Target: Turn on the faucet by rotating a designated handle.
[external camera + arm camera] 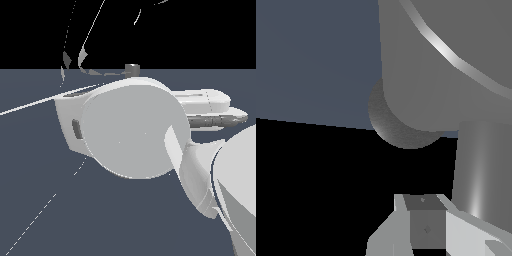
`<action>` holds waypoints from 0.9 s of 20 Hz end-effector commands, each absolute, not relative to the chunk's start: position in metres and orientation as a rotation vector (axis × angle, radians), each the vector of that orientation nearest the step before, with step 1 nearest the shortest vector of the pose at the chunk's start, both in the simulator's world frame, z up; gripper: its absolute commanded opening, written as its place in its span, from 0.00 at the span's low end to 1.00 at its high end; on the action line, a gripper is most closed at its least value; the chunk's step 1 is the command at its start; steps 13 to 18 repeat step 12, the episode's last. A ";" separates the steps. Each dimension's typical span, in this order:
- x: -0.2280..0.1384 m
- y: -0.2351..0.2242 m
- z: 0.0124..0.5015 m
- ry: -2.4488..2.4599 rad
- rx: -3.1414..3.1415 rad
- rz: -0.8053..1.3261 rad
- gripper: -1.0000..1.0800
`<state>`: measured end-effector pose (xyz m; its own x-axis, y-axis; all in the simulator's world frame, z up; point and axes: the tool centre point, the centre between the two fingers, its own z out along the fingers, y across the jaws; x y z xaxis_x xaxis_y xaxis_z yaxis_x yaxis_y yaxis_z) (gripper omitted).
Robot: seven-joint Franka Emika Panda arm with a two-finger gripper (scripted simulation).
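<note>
In the wrist view the faucet (pixel 421 60) fills the upper part as a thick matte grey cylinder, with its darker speckled round base (pixel 401 127) beside it. The handle (pixel 478 170), a shiny grey rod, sticks out of the cylinder and runs close past one white finger with a grey pad (pixel 426 227). I cannot tell if they touch. In the exterior view my white hand (pixel 132 132) hides most of the faucet; only a small grey stub (pixel 131 69) shows above it. My gripper (pixel 235 111) points to the exterior view's right, its two fingers close together in the picture.
A dark blue-grey floor (pixel 60 210) lies under everything, with black background above it. My white arm link (pixel 235 185) fills the exterior view's lower right.
</note>
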<state>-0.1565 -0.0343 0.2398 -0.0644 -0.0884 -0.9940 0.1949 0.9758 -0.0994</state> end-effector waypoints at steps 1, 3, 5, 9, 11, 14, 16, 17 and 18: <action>-0.148 -0.006 0.278 1.578 0.134 -0.161 0.00; -0.147 -0.002 0.280 1.576 0.136 -0.158 0.00; -0.146 0.003 0.282 1.574 0.138 -0.155 0.00; -0.144 0.011 0.285 1.569 0.143 -0.150 0.00; -0.143 0.016 0.287 1.567 0.145 -0.148 0.00; -0.143 0.016 0.287 1.567 0.145 -0.148 0.00; -0.143 0.016 0.287 1.567 0.145 -0.148 0.00; -0.143 0.016 0.287 1.567 0.145 -0.148 0.00; -0.143 0.016 0.287 1.567 0.145 -0.148 0.00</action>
